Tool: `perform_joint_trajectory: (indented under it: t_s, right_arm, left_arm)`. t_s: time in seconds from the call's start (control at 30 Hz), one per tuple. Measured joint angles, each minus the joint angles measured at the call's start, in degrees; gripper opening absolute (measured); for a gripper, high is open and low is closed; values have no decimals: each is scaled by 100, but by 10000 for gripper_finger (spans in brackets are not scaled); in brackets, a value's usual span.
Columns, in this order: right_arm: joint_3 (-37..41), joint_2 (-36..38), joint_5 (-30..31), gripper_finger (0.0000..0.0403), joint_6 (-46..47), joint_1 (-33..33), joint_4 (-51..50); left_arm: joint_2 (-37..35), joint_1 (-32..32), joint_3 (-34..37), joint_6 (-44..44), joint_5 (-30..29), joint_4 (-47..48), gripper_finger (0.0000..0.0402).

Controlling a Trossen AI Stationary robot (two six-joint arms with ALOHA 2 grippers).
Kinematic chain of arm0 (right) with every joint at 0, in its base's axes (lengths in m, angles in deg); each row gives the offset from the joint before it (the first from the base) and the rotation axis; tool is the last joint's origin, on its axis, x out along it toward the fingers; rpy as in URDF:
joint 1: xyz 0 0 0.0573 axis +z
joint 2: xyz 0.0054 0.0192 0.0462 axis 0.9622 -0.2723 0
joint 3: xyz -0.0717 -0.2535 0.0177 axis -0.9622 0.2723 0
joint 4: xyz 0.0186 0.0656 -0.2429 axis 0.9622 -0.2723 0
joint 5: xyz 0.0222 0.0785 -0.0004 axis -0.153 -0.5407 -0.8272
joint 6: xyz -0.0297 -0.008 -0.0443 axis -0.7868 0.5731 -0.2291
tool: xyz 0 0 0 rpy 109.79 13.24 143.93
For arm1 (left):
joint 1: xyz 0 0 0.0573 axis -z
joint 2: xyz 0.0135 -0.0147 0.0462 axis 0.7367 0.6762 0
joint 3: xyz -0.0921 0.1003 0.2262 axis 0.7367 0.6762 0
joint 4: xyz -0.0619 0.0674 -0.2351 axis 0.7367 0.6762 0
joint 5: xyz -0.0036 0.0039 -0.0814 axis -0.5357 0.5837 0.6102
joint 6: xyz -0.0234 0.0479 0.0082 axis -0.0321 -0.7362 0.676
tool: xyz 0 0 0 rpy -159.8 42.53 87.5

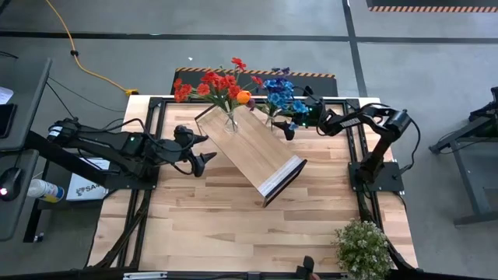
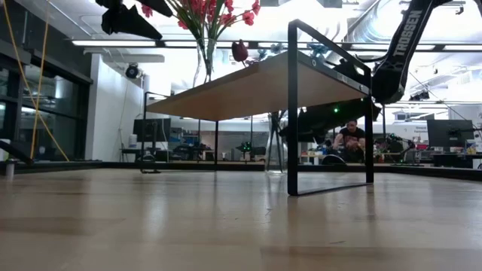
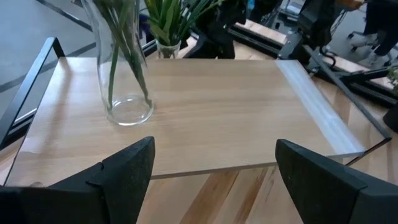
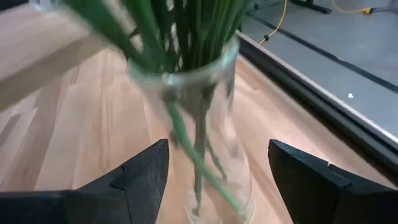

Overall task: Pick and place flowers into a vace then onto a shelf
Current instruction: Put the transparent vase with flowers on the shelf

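The light-wood shelf (image 1: 253,152) stands slantwise mid-table on its dark frame, white end edge (image 1: 282,177) toward the near right. A clear vase (image 3: 124,93) of red and orange flowers (image 1: 222,84) stands on the shelf's far end. A second clear vase (image 4: 211,124) with blue and purple flowers (image 1: 280,92) stands on the tabletop by the shelf's far right side. My right gripper (image 1: 290,131) is open, its fingers on either side of that vase's lower body. My left gripper (image 1: 204,152) is open, raised beside the shelf's left long edge. My right gripper reaches level toward the second vase's lower body (image 4: 214,168) from the table's right side, one finger on each side. A gap shows at one finger (image 4: 292,168). Whether the other finger (image 4: 149,168) touches the glass, I cannot tell. The vase stands upright on the table.
A bushy pale-green potted plant (image 1: 362,247) sits at the table's near right corner. Bare tabletop lies in front of the shelf. A person (image 2: 350,135) sits in the room beyond the table. A desk with a bottle (image 1: 43,189) stands left of the table.
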Motion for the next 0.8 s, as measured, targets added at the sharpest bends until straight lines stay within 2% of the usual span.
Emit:
perform_joint_trajectory:
  t_s: [0.63, 0.8]
  right_arm:
    - [0, -24, 169, 264, 48, -39, 265]
    - [2, -297, 95, 264, 159, -38, 482]
  left_arm:
    - [96, 0, -3, -9, -2, -3, 367]
    - [95, 0, -3, -9, -3, -5, 367]
